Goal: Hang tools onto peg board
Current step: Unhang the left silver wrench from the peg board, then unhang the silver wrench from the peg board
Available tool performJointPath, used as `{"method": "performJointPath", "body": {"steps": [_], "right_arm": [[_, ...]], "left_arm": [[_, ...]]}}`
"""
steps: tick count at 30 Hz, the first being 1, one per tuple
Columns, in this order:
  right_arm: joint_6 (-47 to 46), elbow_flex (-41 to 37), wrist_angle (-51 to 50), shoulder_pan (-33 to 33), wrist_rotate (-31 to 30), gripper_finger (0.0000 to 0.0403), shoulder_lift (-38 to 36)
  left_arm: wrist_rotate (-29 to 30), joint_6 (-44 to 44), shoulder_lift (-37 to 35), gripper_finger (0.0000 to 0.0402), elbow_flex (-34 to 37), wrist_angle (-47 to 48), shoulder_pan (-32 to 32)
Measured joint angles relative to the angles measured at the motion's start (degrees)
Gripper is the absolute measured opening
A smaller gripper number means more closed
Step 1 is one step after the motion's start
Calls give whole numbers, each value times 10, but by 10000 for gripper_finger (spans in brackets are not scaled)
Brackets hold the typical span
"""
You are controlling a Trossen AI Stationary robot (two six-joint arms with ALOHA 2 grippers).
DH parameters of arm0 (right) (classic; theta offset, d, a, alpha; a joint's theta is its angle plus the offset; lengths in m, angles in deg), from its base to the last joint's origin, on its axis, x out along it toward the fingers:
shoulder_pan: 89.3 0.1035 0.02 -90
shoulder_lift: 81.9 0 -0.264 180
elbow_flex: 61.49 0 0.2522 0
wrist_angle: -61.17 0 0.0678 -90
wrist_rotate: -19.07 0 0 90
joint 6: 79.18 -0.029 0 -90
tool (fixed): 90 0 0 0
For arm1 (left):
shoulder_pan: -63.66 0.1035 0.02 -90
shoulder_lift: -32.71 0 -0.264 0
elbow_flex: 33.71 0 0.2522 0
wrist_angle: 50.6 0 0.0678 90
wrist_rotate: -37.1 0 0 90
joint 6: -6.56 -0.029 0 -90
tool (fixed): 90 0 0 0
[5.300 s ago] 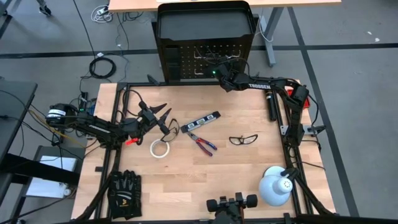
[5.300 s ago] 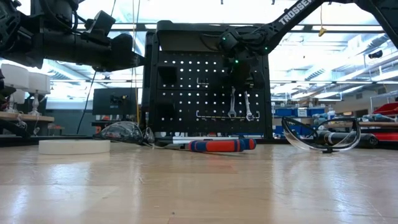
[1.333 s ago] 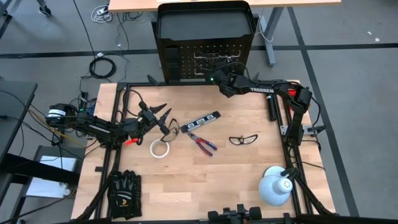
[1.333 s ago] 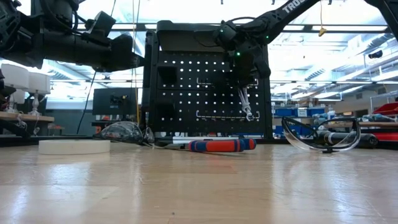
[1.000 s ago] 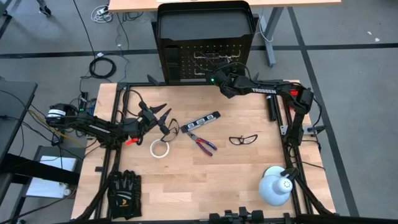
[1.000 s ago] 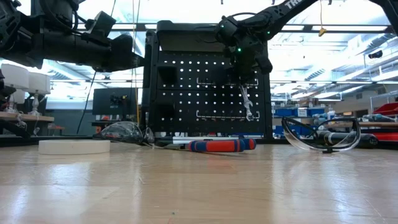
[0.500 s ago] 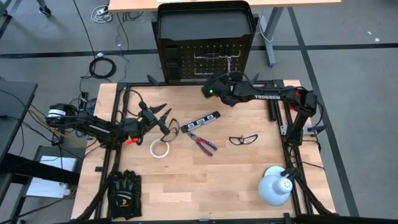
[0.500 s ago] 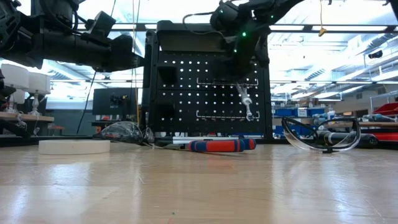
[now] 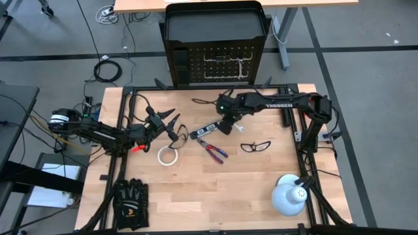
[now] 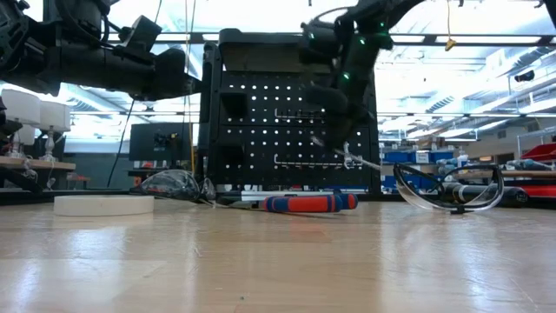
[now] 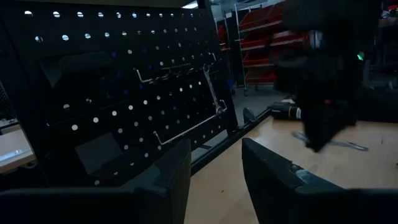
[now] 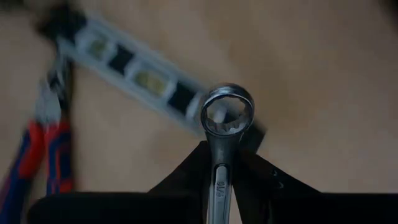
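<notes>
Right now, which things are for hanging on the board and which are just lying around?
For the job: the peg board, the wrench in the right hand, the level, pliers, tape roll, glasses.

Just lying about: black gloves, white lamp.

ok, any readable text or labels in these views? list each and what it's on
"TROSSEN": white lettering on the right arm's forearm, high view.
Stamped mark on the wrench shank held by the right gripper: too blurred to read.
Markings on the level bar: unreadable.
Nothing else legible.
</notes>
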Motion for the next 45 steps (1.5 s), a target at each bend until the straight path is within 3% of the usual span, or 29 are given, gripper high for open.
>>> {"method": "performJointPath", "body": {"steps": [5, 9, 14, 22, 25, 32, 40, 45], "right_arm": [[24, -66, -6, -1, 68, 65, 0], [26, -108, -2, -1, 87, 72, 0], [-17, -131, 40, -1, 37, 88, 1], [3, -117, 48, -1, 38, 140, 1], [16, -104, 68, -9, -20, 152, 1], [62, -117, 252, -49, -292, 165, -23], [69, -237, 528, -142, -270, 192, -61], [138, -294, 675, -168, -282, 223, -64]], "left_arm": [[0, 0, 0, 144, 0, -2, 0], [0, 0, 0, 144, 0, -2, 0], [0, 0, 0, 144, 0, -4, 0], [0, 1, 0, 144, 0, -4, 0], [0, 1, 0, 144, 0, -4, 0], [0, -2, 0, 144, 0, -2, 0], [0, -12, 0, 144, 0, 3, 0], [2, -12, 0, 144, 0, 14, 0]]}}
